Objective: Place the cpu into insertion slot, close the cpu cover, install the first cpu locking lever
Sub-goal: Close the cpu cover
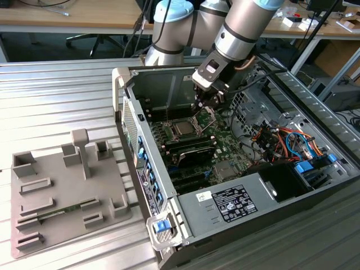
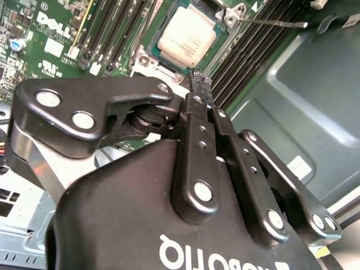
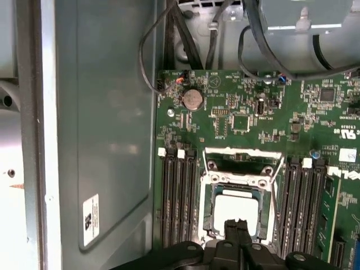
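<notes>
The cpu (image 2: 188,36), a thin square chip with a matte silvery top, is lying flat in the insertion slot (image 2: 225,16), whose metal rim is framing it on the green board (image 3: 253,112). The cpu cover (image 1: 205,117), a shiny cut-out frame, is standing tilted up at the slot's edge toward the exterior view's right. The gripper (image 2: 197,79), black with bolted linkage bars, is hanging just above that edge. Its fingers are pressing together with nothing visible between them. Whether the tips are touching the cover cannot be told. A thin wire locking lever (image 2: 270,23) is jutting out beside the slot.
</notes>
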Controlling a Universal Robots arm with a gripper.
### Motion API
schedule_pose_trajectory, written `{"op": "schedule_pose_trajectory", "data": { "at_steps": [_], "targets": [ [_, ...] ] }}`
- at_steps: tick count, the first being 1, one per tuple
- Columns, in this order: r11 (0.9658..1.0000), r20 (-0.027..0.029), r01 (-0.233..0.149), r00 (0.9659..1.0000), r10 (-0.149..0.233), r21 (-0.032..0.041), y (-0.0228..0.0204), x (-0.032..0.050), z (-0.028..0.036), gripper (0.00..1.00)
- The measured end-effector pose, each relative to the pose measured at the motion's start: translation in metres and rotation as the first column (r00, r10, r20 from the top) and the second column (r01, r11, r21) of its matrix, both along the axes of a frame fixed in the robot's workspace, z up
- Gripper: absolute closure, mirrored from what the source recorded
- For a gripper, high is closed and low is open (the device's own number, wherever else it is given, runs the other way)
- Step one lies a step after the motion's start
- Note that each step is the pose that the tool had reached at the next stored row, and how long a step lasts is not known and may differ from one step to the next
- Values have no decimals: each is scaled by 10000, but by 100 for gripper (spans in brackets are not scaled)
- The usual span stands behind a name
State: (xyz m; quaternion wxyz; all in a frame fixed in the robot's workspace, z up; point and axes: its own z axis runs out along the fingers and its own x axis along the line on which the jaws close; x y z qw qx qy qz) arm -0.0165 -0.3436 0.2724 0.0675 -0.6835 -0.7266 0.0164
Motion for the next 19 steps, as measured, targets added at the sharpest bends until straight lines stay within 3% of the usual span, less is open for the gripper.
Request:
{"op": "schedule_pose_trajectory", "data": {
  "at_steps": [12, 19],
  "targets": [
    [10000, -83, -2, 10000, 2, 0, 0, 352, 0, 89],
    [10000, -172, -2, 9999, 2, 0, 0, 570, -13, 89]
  ]
}}
